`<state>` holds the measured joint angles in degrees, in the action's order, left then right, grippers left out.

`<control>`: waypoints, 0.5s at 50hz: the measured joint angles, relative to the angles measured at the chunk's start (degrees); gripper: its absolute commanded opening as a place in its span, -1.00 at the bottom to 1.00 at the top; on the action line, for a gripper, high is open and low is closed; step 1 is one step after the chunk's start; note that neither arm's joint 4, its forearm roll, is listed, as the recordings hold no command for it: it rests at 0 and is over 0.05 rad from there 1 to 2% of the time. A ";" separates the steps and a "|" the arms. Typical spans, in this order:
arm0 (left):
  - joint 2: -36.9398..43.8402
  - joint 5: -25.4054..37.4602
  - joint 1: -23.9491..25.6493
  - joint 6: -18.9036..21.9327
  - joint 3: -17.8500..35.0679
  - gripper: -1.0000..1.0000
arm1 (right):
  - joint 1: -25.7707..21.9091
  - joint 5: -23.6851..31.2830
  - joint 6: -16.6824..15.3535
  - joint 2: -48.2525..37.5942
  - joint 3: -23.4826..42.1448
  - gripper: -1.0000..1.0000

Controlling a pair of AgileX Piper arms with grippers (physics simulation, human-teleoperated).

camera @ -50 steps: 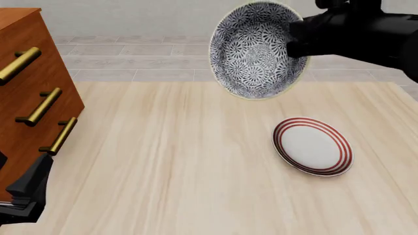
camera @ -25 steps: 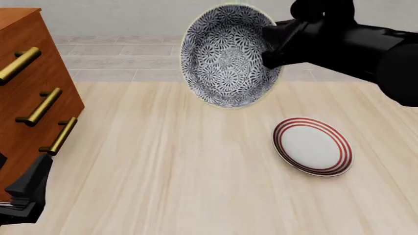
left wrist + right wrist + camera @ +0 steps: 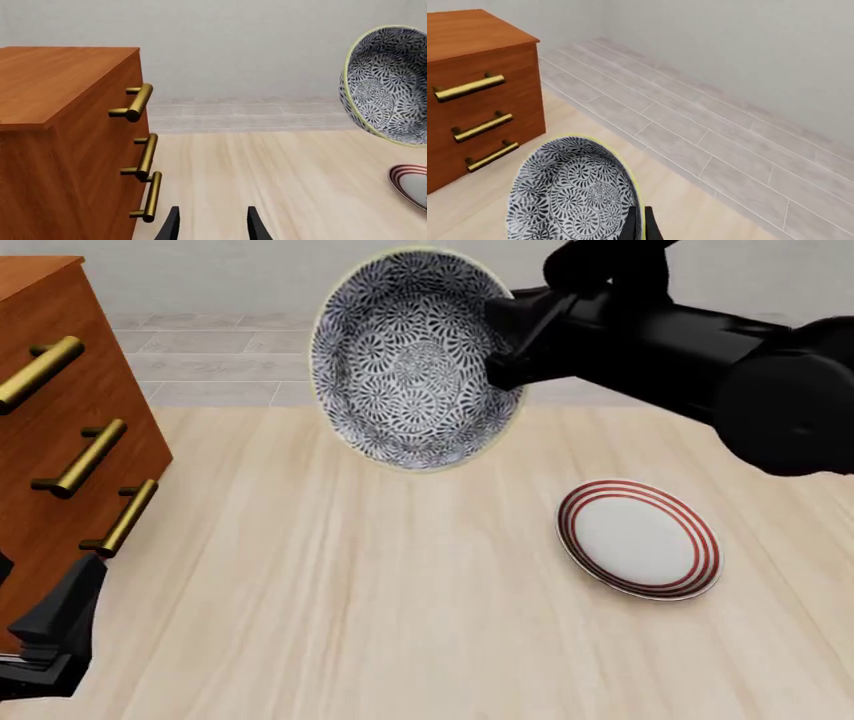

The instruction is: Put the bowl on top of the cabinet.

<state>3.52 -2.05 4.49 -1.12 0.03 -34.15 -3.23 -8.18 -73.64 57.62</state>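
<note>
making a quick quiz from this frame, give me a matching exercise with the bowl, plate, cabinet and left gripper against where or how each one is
Things:
1. bowl
2. plate
3. cabinet
4. left gripper

States:
A. lying flat on the table, red rings round its edge
B. standing at the table's left side, brass handles facing right
C. held in the air, tipped on its side, by the right gripper
D. open and holding nothing, low near the cabinet

Pairs: 1-C, 2-A, 3-B, 4-D
</note>
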 measured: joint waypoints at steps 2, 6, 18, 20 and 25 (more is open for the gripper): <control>0.03 -0.04 0.03 -0.04 0.00 1.00 | -0.39 -0.26 0.17 -0.46 0.38 -1.00; 0.03 -0.06 0.09 -0.14 0.00 1.00 | -1.21 -0.69 0.43 -1.44 1.23 -1.00; -0.14 0.01 0.20 -0.40 0.01 1.00 | -4.36 -1.60 0.97 -4.76 3.73 -1.00; -0.20 0.05 0.21 -0.44 0.01 1.00 | -4.98 -1.72 1.02 -5.30 4.15 -1.00; -0.45 0.25 0.23 -0.54 0.02 1.00 | -6.46 -2.03 1.11 -6.48 5.10 -1.00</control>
<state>3.07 -1.81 4.72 -1.66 0.05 -40.61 -5.26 -7.07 -80.12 62.72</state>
